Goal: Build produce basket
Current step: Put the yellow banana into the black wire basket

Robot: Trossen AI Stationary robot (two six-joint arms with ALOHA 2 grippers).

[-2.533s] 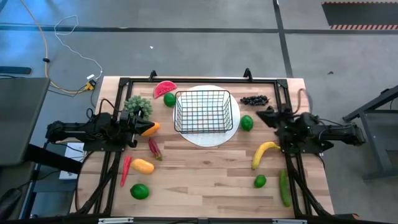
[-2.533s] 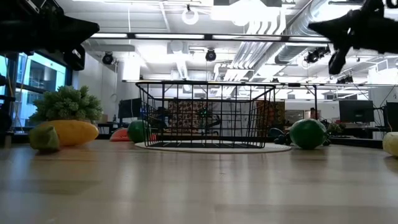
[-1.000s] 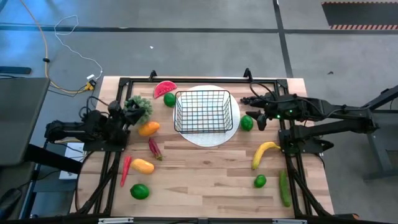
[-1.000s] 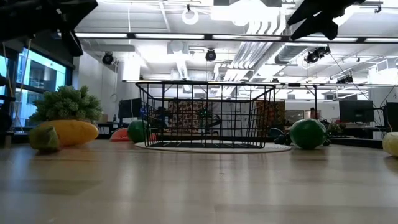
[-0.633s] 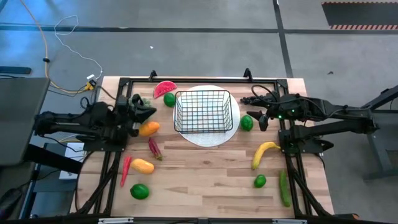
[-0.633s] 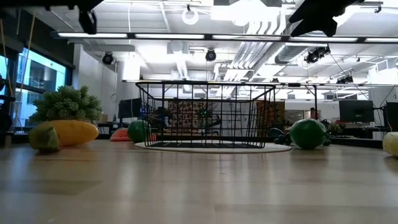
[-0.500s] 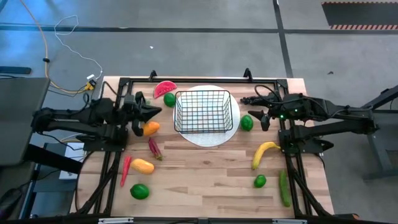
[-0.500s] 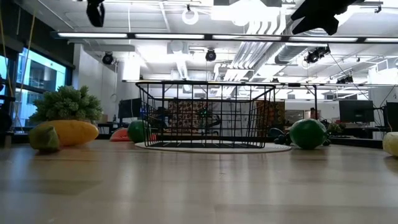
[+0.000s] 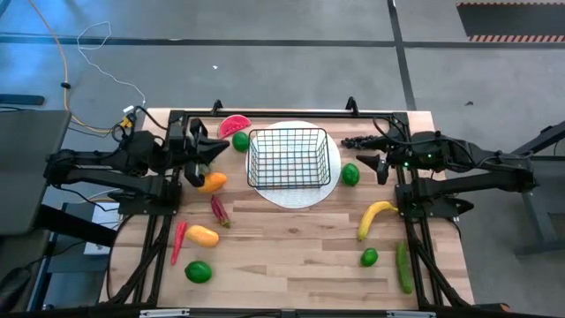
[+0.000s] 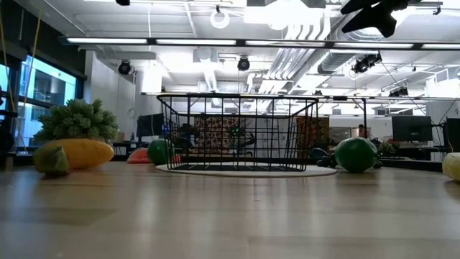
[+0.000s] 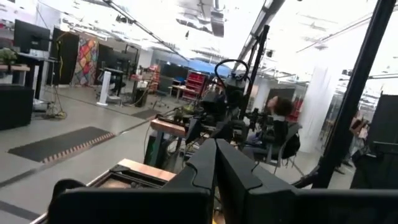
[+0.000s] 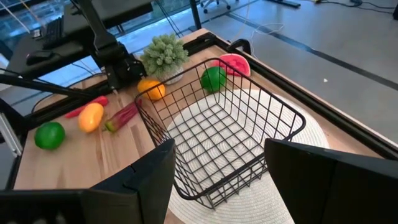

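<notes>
Black wire basket, empty, stands on the round white plate; we place everything else from it

- Left gripper: raised just beside the basket's left side, fingers pressed together, carrying nothing we can see
- Right gripper: raised beside the basket's right side, over the dark grapes, jaws partly spread, empty
- Watermelon slice and a lime: near the basket's left far corner
- Orange fruit: left of the basket, partly under the left arm
- Lime: at the plate's right edge
- Banana, cucumber: well apart, right and nearer side
- Red peppers: left and nearer side

Risks, in our judgement: round limes roll off if we pinch them off-centre; a descending finger may catch the wire rim and drag the light basket off its plate; both arms close to the basket may meet above it
</notes>
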